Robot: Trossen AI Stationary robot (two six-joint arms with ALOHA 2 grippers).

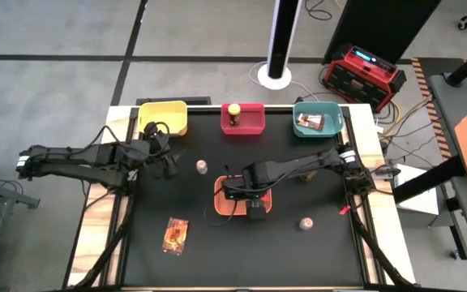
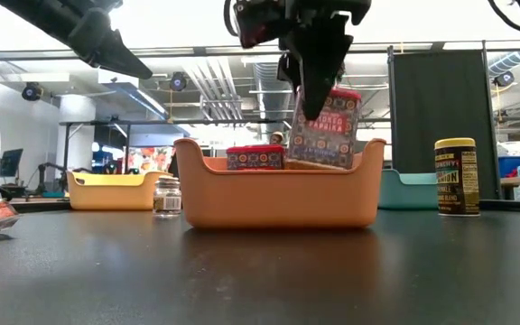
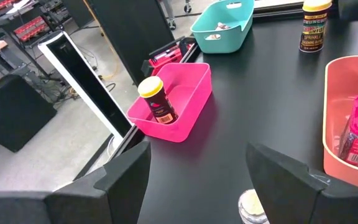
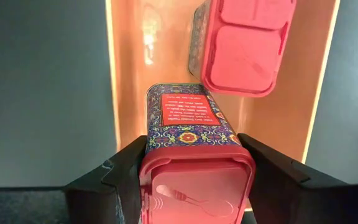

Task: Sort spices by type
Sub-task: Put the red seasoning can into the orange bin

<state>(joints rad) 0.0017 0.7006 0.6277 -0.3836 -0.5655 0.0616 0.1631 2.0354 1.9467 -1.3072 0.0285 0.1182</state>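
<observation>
Right wrist view showed the right gripper (image 4: 194, 171) clamping a red-lidded patterned spice tub (image 4: 191, 143) over the orange plastic tray (image 4: 129, 56); the left gripper (image 3: 197, 180) hung wide, empty.

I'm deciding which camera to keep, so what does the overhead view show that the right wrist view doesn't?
Only overhead: the yellow tray, a jar in the red tray, the teal tray, a packet, and the left gripper, open. Only the wrist view: the held tub's patterned label. Both: the right gripper holding a red tub over the orange tray.
</observation>
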